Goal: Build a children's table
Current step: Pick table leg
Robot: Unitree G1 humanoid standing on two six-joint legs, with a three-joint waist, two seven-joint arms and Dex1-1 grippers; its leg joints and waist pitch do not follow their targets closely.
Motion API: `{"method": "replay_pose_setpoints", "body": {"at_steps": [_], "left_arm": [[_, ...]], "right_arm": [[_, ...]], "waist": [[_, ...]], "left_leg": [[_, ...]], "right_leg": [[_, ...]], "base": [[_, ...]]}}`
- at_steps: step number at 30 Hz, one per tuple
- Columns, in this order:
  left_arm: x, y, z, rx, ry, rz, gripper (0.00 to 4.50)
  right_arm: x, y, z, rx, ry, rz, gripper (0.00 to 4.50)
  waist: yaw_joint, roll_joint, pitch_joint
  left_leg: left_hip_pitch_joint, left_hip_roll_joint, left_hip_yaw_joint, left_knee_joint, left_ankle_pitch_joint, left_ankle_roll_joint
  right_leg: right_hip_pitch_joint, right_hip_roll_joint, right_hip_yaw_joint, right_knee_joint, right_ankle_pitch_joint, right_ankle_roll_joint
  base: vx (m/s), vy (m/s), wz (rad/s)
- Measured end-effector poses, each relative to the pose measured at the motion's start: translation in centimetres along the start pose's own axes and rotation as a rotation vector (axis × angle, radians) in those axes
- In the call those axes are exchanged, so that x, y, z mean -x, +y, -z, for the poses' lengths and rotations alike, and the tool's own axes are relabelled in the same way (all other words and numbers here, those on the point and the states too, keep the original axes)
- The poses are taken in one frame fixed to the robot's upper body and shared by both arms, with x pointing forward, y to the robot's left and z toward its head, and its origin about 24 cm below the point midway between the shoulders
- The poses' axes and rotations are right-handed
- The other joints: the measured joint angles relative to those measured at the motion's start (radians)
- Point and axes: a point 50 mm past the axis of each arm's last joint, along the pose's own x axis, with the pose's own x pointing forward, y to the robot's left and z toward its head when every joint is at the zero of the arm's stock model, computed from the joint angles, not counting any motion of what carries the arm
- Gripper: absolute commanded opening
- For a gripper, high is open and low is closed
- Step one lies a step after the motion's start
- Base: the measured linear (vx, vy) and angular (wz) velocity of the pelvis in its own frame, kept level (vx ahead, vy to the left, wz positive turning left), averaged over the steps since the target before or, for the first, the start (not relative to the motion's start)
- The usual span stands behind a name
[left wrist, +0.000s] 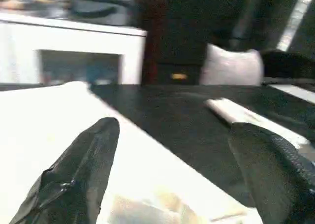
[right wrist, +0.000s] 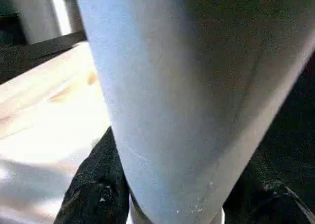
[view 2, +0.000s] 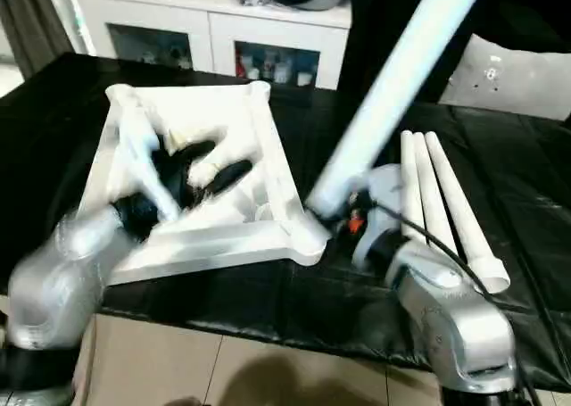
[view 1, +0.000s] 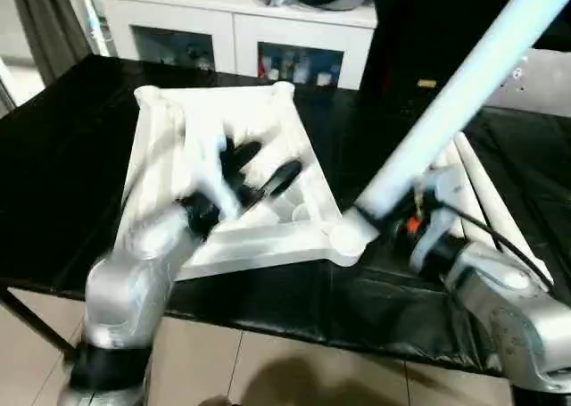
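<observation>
Table top (view 1: 268, 236) lying underside-up on black work surface (view 1: 71, 156), centre-left of frame, turned only slightly, ribs and round corner sockets facing up. Near-right corner socket (view 1: 346, 240) at lower centre.

Right gripper (right wrist: 172, 194) clamped around a leg (view 1: 455, 94), black fingers (right wrist: 93, 184) on either side of the tube in the wrist view. Leg tilted, running from the near-right socket up to the upper right corner of the frame; lower end at the socket, cannot tell whether seated in it. Right forearm at lower right.

Left gripper (view 1: 259, 169) over the middle of the table top's underside, jaws parted, nothing between the fingers (left wrist: 78, 175); wrist view shows white plastic just beneath them, contact not clear. Left forearm at lower left.

Three spare legs (view 2: 437, 201) lying side by side on the black surface, right of centre, just beside the right arm, close together at their far ends, spreading apart toward the near ends.

White cabinets (view 1: 232, 31) with glass doors along the top of the frame, beyond the work surface. Grey-white panel (view 2: 517, 80) at upper right.
</observation>
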Motion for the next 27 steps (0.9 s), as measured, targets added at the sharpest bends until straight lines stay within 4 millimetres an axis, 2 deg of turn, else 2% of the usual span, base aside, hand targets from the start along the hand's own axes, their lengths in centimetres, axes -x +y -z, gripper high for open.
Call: {"method": "replay_pose_setpoints", "body": {"at_steps": [4, 5, 6, 7, 8, 9, 10, 11, 12, 13, 14, 16, 18, 22, 25, 27], "left_arm": [[0.8, 1.1, 0.1, -0.047, -0.001, -0.113, 3.99], [1.1, 1.4, 0.3, -0.066, 0.000, -0.163, 3.99], [1.3, 1.5, 0.4, -0.055, -0.005, -0.191, 3.99], [1.4, 1.6, 0.5, -0.042, -0.007, -0.217, 3.99], [1.6, 1.7, 0.6, -0.042, -0.004, -0.240, 3.99], [1.9, 1.8, 0.8, -0.055, 0.007, -0.256, 3.99], [1.9, 1.6, 1.1, -0.071, 0.019, -0.261, 3.99], [1.8, 1.1, 1.3, -0.078, 0.029, -0.246, 3.99], [1.9, 0.9, 1.4, -0.097, 0.036, -0.237, 3.99], [2.1, 0.8, 1.5, -0.121, 0.047, -0.234, 3.99], [2.5, 0.9, 1.6, -0.151, 0.061, -0.242, 3.99], [3.0, 1.2, 2.2, -0.149, 0.097, -0.270, 3.99], [3.1, 1.1, 2.4, -0.141, 0.106, -0.272, 3.99], [3.4, 1.3, 1.9, -0.154, 0.085, -0.281, 3.99], [3.7, 1.6, 1.8, -0.167, 0.084, -0.294, 3.99], [3.9, 1.5, 1.9, -0.161, 0.085, -0.297, 3.99]], "right_arm": [[-0.1, 0.5, -0.5, -0.031, -0.061, 0.011, 1.93], [-0.3, 1.0, -0.7, -0.067, -0.110, 0.044, 1.93], [-0.4, 1.1, -0.9, -0.065, -0.129, 0.058, 1.93], [-0.4, 1.0, -0.9, -0.058, -0.138, 0.072, 1.93], [-0.4, 0.9, -1.0, -0.050, -0.145, 0.087, 1.93], [-0.3, 0.8, -0.9, -0.049, -0.140, 0.090, 1.93], [0.0, 0.5, -0.5, -0.047, -0.110, 0.098, 1.93], [0.3, 0.2, 0.1, -0.061, -0.077, 0.102, 1.93], [0.6, 0.0, 0.6, -0.071, -0.046, 0.105, 1.93], [0.9, -0.1, 1.1, -0.080, -0.020, 0.110, 1.93], [1.1, 0.0, 1.6, -0.091, 0.007, 0.105, 1.93], [1.1, 0.6, 2.1, -0.104, 0.028, 0.084, 1.93], [0.9, 1.4, 2.0, -0.120, 0.025, 0.059, 1.93], [0.7, 2.4, 2.0, -0.137, 0.023, -0.002, 1.93], [0.8, 3.0, 2.0, -0.141, 0.020, -0.033, 1.93], [0.7, 3.2, 2.0, -0.144, 0.023, -0.049, 1.93]], "waist": [[-0.016, 0.002, 0.000], [-0.035, 0.005, 0.000], [-0.042, 0.005, 0.000], [-0.049, 0.005, 0.000], [-0.052, 0.000, -0.002], [-0.055, -0.003, -0.006], [-0.045, -0.004, -0.009], [-0.033, -0.005, -0.009], [-0.030, -0.004, -0.009], [-0.029, 0.002, -0.012], [-0.023, 0.006, -0.011], [-0.024, 0.012, -0.010], [-0.021, 0.014, -0.009], [-0.025, 0.017, -0.008], [-0.026, 0.017, -0.008], [-0.025, 0.018, -0.007]], "left_leg": [[0.001, 0.005, -0.006, -0.001, 0.000, -0.001], [0.002, 0.011, -0.014, -0.002, 0.001, -0.002], [0.002, 0.013, -0.018, -0.001, 0.003, -0.005], [0.001, 0.015, -0.023, -0.001, 0.006, -0.010], [0.000, 0.020, -0.024, -0.002, 0.010, -0.017], [-0.006, 0.022, -0.026, -0.001, 0.012, -0.017], [-0.026, 0.016, -0.027, 0.026, -0.007, 0.024], [-0.029, 0.009, -0.029, 0.042, -0.012, 0.035], [-0.027, -0.001, -0.032, 0.039, -0.011, 0.033], [-0.021, -0.008, -0.032, 0.028, -0.013, 0.032], [-0.019, -0.008, -0.040, 0.018, -0.008, 0.013], [-0.019, 0.000, -0.042, 0.014, -0.002, -0.022], [-0.015, 0.000, -0.042, 0.014, -0.001, -0.024], [-0.012, 0.003, -0.040, 0.008, -0.002, -0.022], [-0.014, 0.001, -0.032, 0.007, -0.004, -0.019], [-0.009, -0.002, -0.025, 0.007, -0.008, -0.012]], "right_leg": [[0.003, 0.005, -0.005, -0.003, 0.001, -0.001], [0.000, 0.006, -0.017, 0.003, -0.001, -0.004], [-0.002, 0.001, -0.022, 0.020, -0.006, -0.011], [-0.002, -0.006, -0.016, 0.037, -0.017, -0.016], [-0.008, -0.014, 0.000, 0.050, -0.033, -0.005], [-0.012, -0.010, -0.001, 0.055, -0.035, -0.006], [-0.017, -0.001, -0.002, 0.051, -0.031, -0.017], [-0.020, 0.002, -0.001, 0.050, -0.032, -0.015], [-0.022, 0.006, -0.001, 0.049, -0.031, -0.017], [-0.027, 0.013, -0.002, 0.049, -0.029, -0.017], [-0.030, 0.020, -0.004, 0.049, -0.026, -0.018], [-0.031, 0.025, -0.010, 0.046, -0.023, -0.018], [-0.030, 0.024, -0.010, 0.041, -0.019, -0.019], [-0.014, 0.023, -0.014, 0.008, -0.002, -0.018], [-0.012, 0.017, -0.013, -0.002, 0.005, -0.013], [-0.008, 0.013, -0.008, -0.006, 0.004, -0.010]], "base": [[0.000, 0.000, 0.00], [0.000, 0.000, 0.00], [-0.004, -0.080, 0.07], [-0.012, -0.104, 0.09], [-0.012, -0.104, 0.09], [-0.031, -0.152, 0.00], [-0.043, -0.172, -0.07], [-0.043, -0.172, -0.07], [-0.041, -0.150, -0.07], [-0.035, -0.112, -0.08], [-0.035, -0.112, -0.08], [-0.015, -0.035, -0.03], [0.000, 0.000, 0.00], [0.003, 0.032, 0.00], [0.012, 0.065, -0.02], [0.016, 0.056, -0.01]]}}
